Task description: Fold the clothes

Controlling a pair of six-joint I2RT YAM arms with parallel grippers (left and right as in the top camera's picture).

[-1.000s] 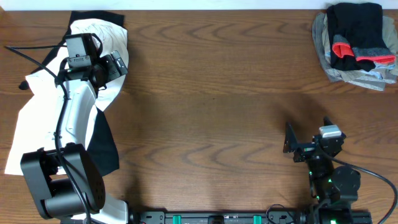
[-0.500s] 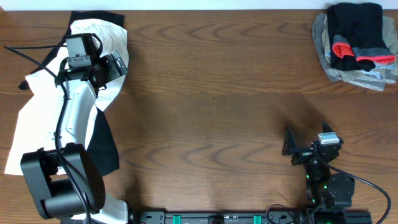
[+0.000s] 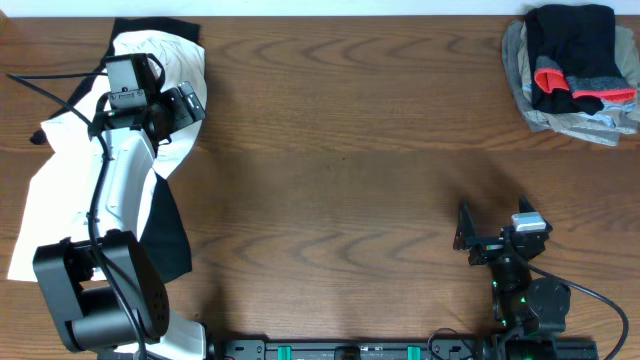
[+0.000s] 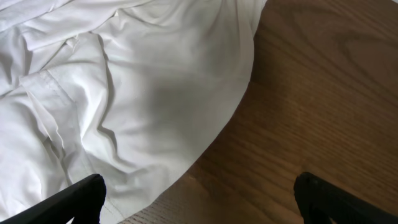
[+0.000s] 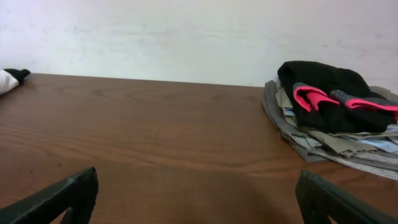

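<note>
- The left pincer [image 3: 178,108] was spread wide and held nothing.
- Right under it lay the curved hem of a wrinkled white garment [image 4: 124,93]. One finger [image 4: 78,198] hung over the cloth and the other over bare table [image 4: 311,93]. Whether either finger touched what lay below could not be told.
- Back from that pincer, toward its arm's base, the white garment ran on along the table, and a black cloth [image 3: 172,240] showed from under its edge. More black peeked out past the pincer, at the table's far edge.
- A dark cable [image 3: 45,90] crossed the white garment just beside the left pincer.
- The right pincer [image 3: 495,235] was spread wide too and empty, above bare wood close to its own base.
- Ahead of it and off to its right, well apart, the pants [image 5: 329,87] lay folded in a black bundle at the table's far right corner. The grey waistband with its red-orange edging faced back toward the pincer.
- The pants sat on top of a pile [image 5: 336,140] of beige and grey garments, touching it, and the pile stuck out from under them on the pincer's side.
</note>
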